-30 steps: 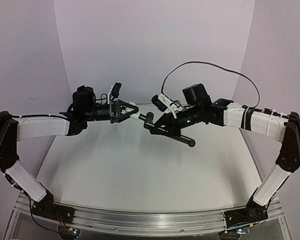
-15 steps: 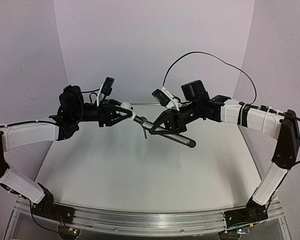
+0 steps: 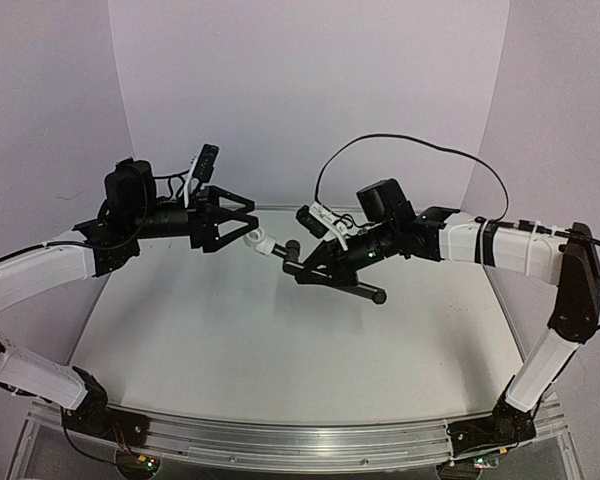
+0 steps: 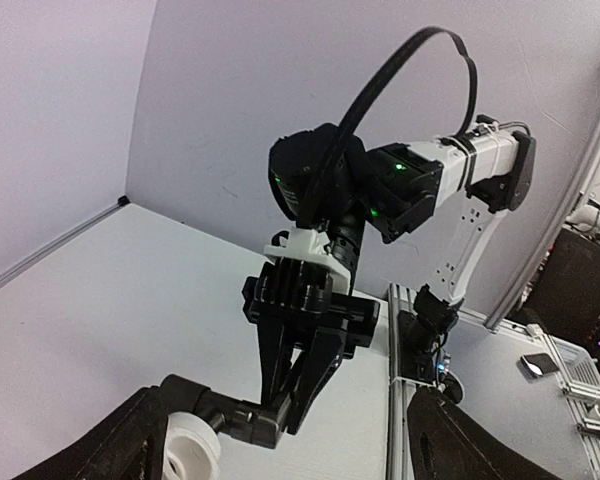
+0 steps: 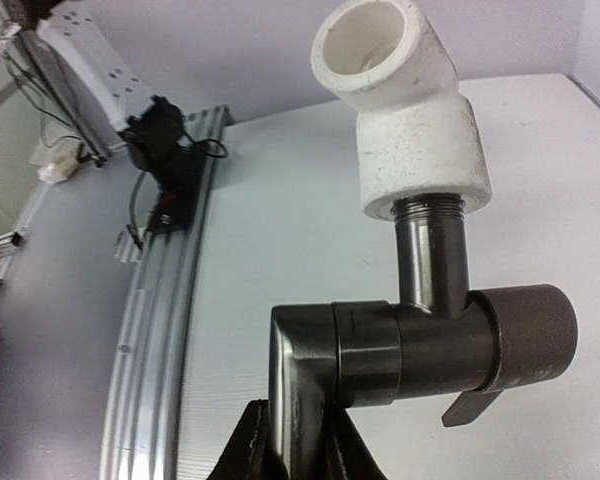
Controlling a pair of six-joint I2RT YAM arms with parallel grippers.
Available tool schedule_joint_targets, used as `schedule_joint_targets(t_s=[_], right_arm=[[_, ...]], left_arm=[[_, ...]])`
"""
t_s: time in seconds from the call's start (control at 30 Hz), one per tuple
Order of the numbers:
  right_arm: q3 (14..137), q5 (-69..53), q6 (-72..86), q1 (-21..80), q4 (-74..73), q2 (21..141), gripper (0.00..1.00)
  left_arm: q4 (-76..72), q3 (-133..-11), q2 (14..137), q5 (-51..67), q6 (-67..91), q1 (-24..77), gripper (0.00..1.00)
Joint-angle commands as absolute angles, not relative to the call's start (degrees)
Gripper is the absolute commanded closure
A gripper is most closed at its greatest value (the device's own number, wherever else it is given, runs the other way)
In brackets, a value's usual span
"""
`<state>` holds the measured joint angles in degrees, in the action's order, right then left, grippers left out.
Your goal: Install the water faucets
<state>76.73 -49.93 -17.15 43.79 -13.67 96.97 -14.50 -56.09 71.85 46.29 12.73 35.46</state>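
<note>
Item: black faucet [image 5: 420, 340], clamped by its spout in the right pincer [image 3: 318, 264] and held above the table [image 3: 230, 350]. The white fitting [image 5: 410, 130] sits on the faucet's threaded stub, out ahead of that pincer's tips, with a few threads showing beneath it. Left pincer [image 3: 242, 218]: spread wide and holding nothing, the fitting just beyond its tips and slightly below. Step judged: screwing fitting onto faucet; the next move calls for the left pincer to line up, close on the fitting and turn it while the right holds firm.
</note>
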Motion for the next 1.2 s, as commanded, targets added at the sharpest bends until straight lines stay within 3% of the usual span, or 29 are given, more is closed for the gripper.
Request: schedule_joint_targets(t_s=[0.0, 0.2, 0.3, 0.5, 0.77, 0.97, 1.17], right_arm=[[76.2, -36.8, -21.0, 43.5, -8.5, 92.0, 1.0], [73.6, -23.1, -26.4, 44.2, -8.5, 90.0, 1.0], [73.6, -11.5, -31.4, 46.9, -8.5, 89.9, 1.0], [76.2, 3.1, -40.0, 53.4, -8.5, 92.8, 1.0], [79.8, 5.2, -42.3, 55.9, -7.5, 96.5, 1.0], [80.6, 4.1, -42.1, 56.1, -7.3, 97.4, 1.0], [80.6, 1.9, -39.0, 56.1, -7.2, 97.1, 1.0]], left_arm=[[-12.6, -52.5, 66.3, 36.4, 15.7, 34.3, 0.14], [-10.5, -52.0, 65.8, 25.6, 28.6, 32.4, 0.07], [-8.2, -54.7, 70.3, 24.8, 42.6, 29.9, 0.08], [-23.7, -52.2, 80.8, 41.2, 72.8, 24.9, 0.12], [-22.3, -54.5, 85.6, 42.5, 72.2, 28.6, 0.11], [-28.8, -54.7, 89.5, 44.0, 71.8, 31.0, 0.28], [-29.9, -55.7, 91.1, 45.3, 66.9, 32.2, 0.61]])
